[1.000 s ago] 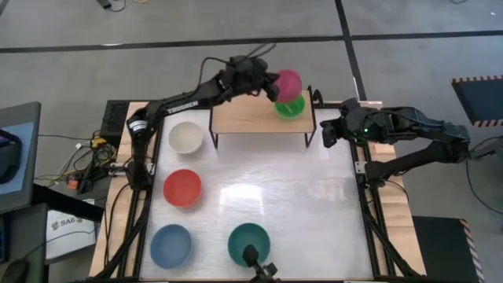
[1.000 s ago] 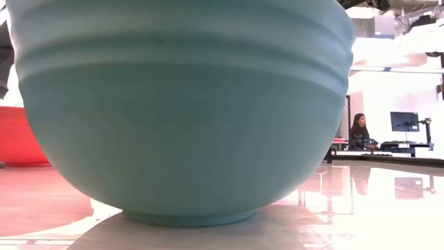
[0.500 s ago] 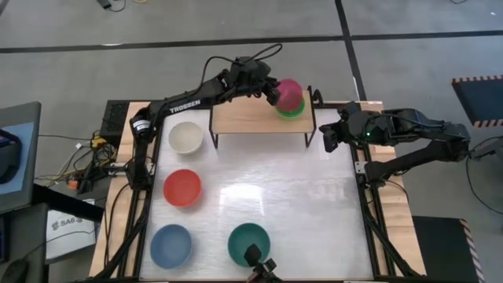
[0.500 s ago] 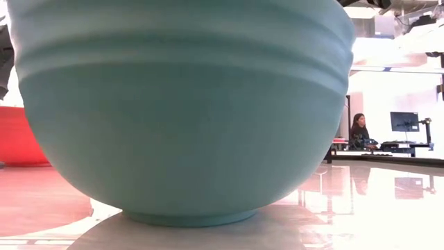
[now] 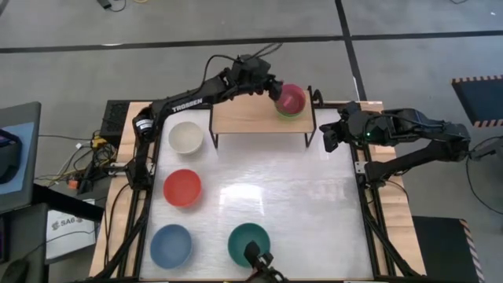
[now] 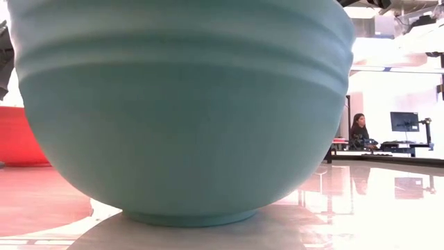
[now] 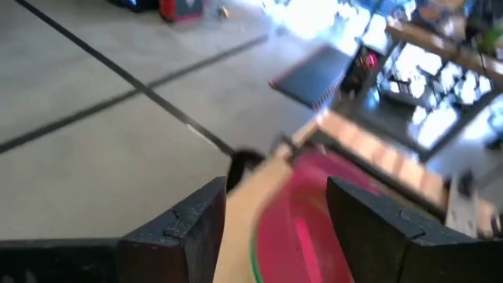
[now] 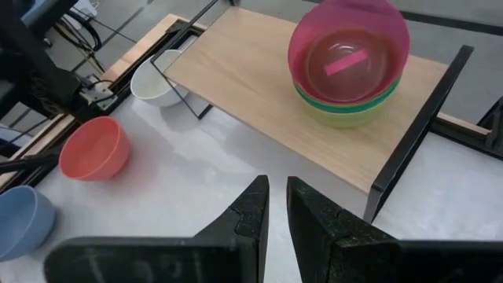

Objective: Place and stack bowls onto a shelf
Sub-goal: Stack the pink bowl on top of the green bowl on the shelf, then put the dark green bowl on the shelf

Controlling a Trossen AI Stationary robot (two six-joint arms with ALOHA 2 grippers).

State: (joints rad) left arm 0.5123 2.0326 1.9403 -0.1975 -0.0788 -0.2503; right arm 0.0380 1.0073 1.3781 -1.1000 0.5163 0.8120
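The shelf (image 5: 244,116) stands at the table's far edge. On its right end a pink bowl (image 5: 291,99) sits tilted in a green bowl (image 8: 339,100) with a yellowish one (image 8: 346,118) under it. My left gripper (image 5: 275,90) reaches over the shelf from the left and is open at the pink bowl's left rim (image 7: 302,208), which shows between its fingers. My right gripper (image 5: 326,138) hovers just right of the shelf. Its fingers (image 8: 251,212) stand a narrow gap apart with nothing between them. My left gripper stands open at the pink bowl's left rim (image 7: 302,208), slanting down from the table's left. Whether either finger touches the rim, I cannot tell. The bowl rests in the stack on the shelf.
On the table's left side stand a white bowl (image 5: 186,137), a red bowl (image 5: 182,187) and a light blue bowl (image 5: 171,244). A dark green bowl (image 5: 249,242) sits at the near edge and fills the low view. A person (image 6: 359,132) sits far behind.
My left gripper has come down with the pink bowl, which was tilted above the green bowl and now sits lower in it, still tilted. The gripper has opened and let go of the bowl.
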